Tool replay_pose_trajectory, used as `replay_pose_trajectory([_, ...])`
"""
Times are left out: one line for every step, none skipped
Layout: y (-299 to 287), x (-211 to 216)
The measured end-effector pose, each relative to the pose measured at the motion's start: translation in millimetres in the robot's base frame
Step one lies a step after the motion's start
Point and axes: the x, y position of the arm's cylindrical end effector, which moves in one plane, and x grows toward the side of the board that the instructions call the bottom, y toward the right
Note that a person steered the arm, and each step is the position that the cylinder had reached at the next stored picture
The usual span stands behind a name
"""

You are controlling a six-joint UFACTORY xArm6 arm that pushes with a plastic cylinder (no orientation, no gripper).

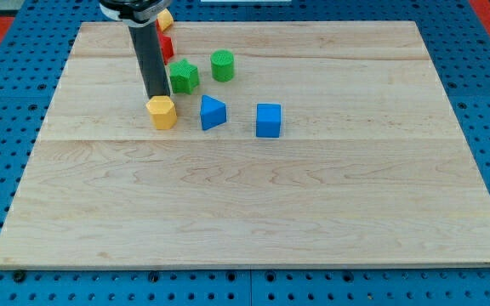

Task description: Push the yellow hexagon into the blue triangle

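You are seeing my tip (156,95) touching the yellow hexagon block (162,112) at its top-left edge. It is sitting just left of the blue triangle block (213,112) on the wooden bench (270,212), w/ a gap. No end effector jaws; nothing gripped, pushing only.

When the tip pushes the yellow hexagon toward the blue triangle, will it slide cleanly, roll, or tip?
The yellow hexagon sits low and flat, so it likely slides rather than tips. My tip touches its far edge off-centre, so it may rotate. The blue triangle lies close on the view's right.
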Motion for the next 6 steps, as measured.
replay_pose_trajectory([-8.9,5.2])
replay_pose_trajectory([-14.1,5.4])
replay_pose_trajectory([-30.7,6.9])
replay_pose_trajectory([-55.2,20.6])
replay_pose_trajectory([3.5,27.6])
replay_pose_trajectory([50.5,28.4])
